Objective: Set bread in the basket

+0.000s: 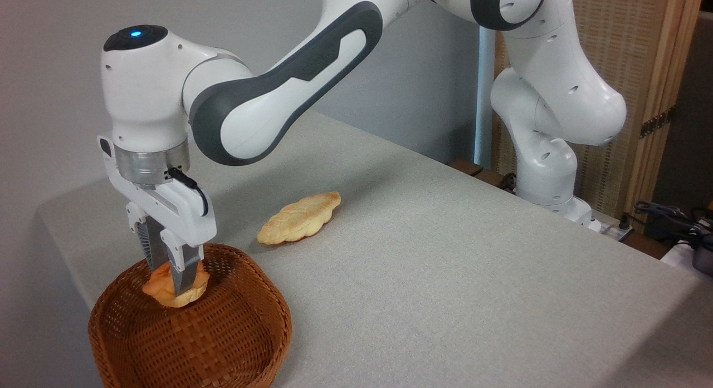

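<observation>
1. Bread (167,290): between the opening gripper (174,278) fingers, over the basket (234,343) interior.
2. Braided loaf (299,219): lying on the grey table (445,276), apart from the basket.

The basket (223,343) is cut off below; tool (172,279) fingers (184,276) hide the bun's (161,290) middle.

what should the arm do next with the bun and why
Probably finish opening the fingers, then lift away. They are opening around the orange bun, which is inside the rim of the wicker basket, apparently still above its floor. Releasing there should drop it in; the pale braided loaf stays on the table.
</observation>
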Available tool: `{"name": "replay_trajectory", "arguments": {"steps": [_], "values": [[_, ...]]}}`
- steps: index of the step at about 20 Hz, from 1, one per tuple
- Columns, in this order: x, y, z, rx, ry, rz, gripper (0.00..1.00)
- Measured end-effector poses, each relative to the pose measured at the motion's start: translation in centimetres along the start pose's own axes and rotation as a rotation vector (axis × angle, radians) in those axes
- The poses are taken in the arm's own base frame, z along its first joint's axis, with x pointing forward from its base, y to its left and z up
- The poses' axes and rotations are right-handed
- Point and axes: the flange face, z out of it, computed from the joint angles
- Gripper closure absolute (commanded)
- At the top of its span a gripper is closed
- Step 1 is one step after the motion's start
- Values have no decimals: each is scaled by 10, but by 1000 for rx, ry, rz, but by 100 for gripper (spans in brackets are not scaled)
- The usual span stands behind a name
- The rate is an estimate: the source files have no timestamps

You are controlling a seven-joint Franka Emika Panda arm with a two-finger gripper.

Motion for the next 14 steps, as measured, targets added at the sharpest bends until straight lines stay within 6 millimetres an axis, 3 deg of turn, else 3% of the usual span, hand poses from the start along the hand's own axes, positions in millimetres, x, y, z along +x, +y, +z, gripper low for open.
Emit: {"name": "replay_trajectory", "arguments": {"steps": [8, 11, 14], "values": [[3, -8, -13, 18, 21, -4, 0], [-1, -20, -59, 58, 38, 12, 0], [-29, -17, -122, 57, -51, 90, 0]]}}
